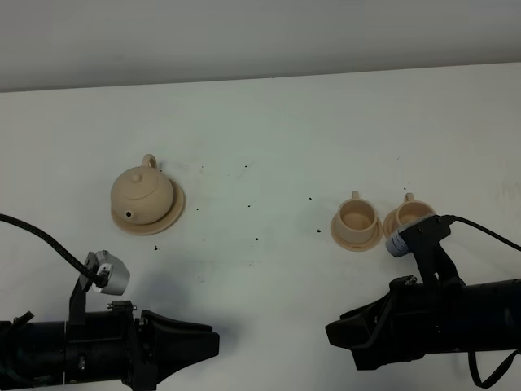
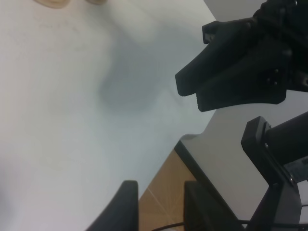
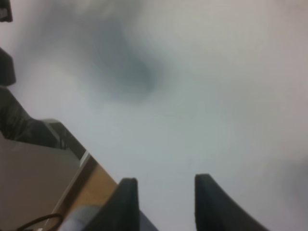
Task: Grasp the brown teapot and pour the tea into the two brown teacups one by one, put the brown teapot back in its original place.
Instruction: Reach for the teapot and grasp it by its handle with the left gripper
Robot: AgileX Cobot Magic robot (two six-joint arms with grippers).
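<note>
The brown teapot (image 1: 142,195) sits upright on its flat tan dish, the original place (image 1: 172,212), at the left of the white table. The two brown teacups stand on saucers at the right: one (image 1: 356,216) in full view, the other (image 1: 412,213) partly behind the right arm's camera. My left gripper (image 1: 213,343) (image 2: 161,208) hangs low at the near left, far from the teapot, open with nothing between its fingers. My right gripper (image 1: 332,334) (image 3: 166,202) lies at the near right, in front of the cups, open and holding nothing.
Small dark specks dot the white table (image 1: 269,147) between teapot and cups. The table's near edge (image 2: 188,136) shows in the left wrist view, with wooden floor below it. The right arm (image 2: 240,72) also appears there.
</note>
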